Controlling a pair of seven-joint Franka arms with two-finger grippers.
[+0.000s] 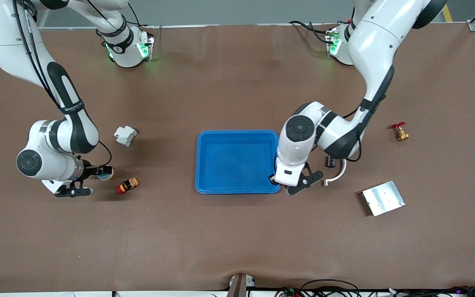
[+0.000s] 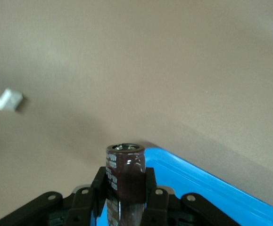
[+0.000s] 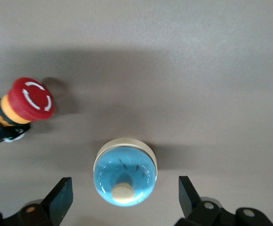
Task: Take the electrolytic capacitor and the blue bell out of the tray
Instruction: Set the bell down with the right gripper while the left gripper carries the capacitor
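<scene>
A dark brown capacitor [image 2: 125, 172] stands upright between the fingers of my left gripper [image 2: 125, 182], which is shut on it. This gripper [image 1: 278, 180] hangs over the corner of the blue tray [image 1: 237, 133] nearest the front camera, at the left arm's end of the tray; its rim [image 2: 207, 186] shows just past the capacitor. The bell [image 3: 125, 173], a blue dome with a cream knob, rests on the table [image 1: 106, 173] toward the right arm's end. My right gripper [image 3: 124, 189] is open around it, one finger on each side, both clear of it.
A red emergency-stop button [image 1: 128, 185] lies beside the bell, toward the tray. A white block [image 1: 125, 135] sits farther from the camera. Toward the left arm's end lie a white curved piece [image 1: 336, 175], a small dark part [image 1: 330, 161], a metal plate [image 1: 383, 198] and a brass valve [image 1: 400, 133].
</scene>
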